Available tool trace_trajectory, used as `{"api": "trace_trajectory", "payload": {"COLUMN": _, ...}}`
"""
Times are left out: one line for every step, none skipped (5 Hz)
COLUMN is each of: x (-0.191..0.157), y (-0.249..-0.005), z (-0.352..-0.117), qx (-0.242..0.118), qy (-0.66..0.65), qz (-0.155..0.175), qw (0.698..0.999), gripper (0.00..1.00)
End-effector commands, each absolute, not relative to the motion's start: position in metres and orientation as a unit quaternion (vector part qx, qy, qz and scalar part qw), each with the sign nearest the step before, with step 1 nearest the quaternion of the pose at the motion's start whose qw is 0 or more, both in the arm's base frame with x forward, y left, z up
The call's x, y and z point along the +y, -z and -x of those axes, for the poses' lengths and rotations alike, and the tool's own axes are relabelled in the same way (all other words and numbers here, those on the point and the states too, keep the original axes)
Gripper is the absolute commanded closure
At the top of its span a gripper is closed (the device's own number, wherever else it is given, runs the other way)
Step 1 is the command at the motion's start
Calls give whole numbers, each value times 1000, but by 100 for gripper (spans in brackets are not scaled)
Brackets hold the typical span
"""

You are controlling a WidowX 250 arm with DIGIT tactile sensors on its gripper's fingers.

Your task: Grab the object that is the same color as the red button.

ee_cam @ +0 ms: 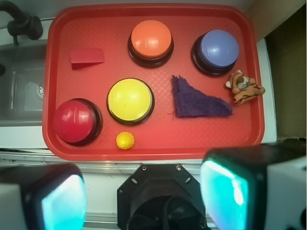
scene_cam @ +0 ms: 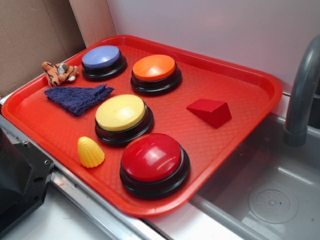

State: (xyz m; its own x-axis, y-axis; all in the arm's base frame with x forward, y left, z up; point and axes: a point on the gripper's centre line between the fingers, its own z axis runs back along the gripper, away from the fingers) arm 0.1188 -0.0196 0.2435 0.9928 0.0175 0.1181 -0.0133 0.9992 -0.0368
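So everything sits on one big red tray (scene_cam: 260, 82), which rests on the counter (scene_cam: 65, 220) partly over a sink (scene_cam: 270, 200). On the tray: four dome buttons on black bases, blue (scene_cam: 102, 60), orange (scene_cam: 155, 70), yellow (scene_cam: 121, 115) and the red button (scene_cam: 152, 160), which is at the lower middle of the exterior frame, closest to the tray's near edge. The dark-red wedge block (scene_cam: 210, 111) lies on its own at center right of that frame, well apart from the buttons, nothing touching it. There's also a purple rag (scene_cam: 80, 96) just left of the yellow button, a little toy tiger (scene_cam: 59, 72) at the tray's upper left rim, and a yellow plastic corn piece (scene_cam: 90, 152) near the lower left, beside the yellow and red buttons.

The wrist view looks straight down and flips things around: the wedge is at upper left of the tray, the red button at lower left, the tiger hanging at the right rim. It also shows the gripper (ee_cam: 144, 194) along the bottom of the frame, fingers (ee_cam: 228, 191) spread wide with nothing between them, sitting off the tray over the counter edge. In the exterior view you only get a bit of black robot base (scene_cam: 20, 185) at lower left, but it does show the grey faucet (scene_cam: 302, 95) at the right edge better.
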Motion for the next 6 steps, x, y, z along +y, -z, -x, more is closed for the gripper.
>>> {"api": "trace_trajectory", "payload": {"x": -20, "y": -244, "z": -119, "qx": -59, "qy": -8, "qz": 18, "qw": 998, "gripper": 0}}
{"api": "trace_trajectory", "payload": {"x": -25, "y": -242, "z": -158, "qx": 13, "qy": 124, "qz": -43, "qw": 991, "gripper": 0}}
{"api": "trace_trajectory", "payload": {"x": -37, "y": -226, "z": -194, "qx": 19, "qy": 247, "qz": -55, "qw": 967, "gripper": 0}}
{"api": "trace_trajectory", "payload": {"x": -63, "y": -208, "z": -207, "qx": 6, "qy": 364, "qz": -82, "qw": 928, "gripper": 0}}
{"api": "trace_trajectory", "payload": {"x": -96, "y": -177, "z": -219, "qx": 2, "qy": 476, "qz": -107, "qw": 873, "gripper": 0}}
{"api": "trace_trajectory", "payload": {"x": -122, "y": -156, "z": -235, "qx": -18, "qy": 580, "qz": -108, "qw": 807, "gripper": 0}}
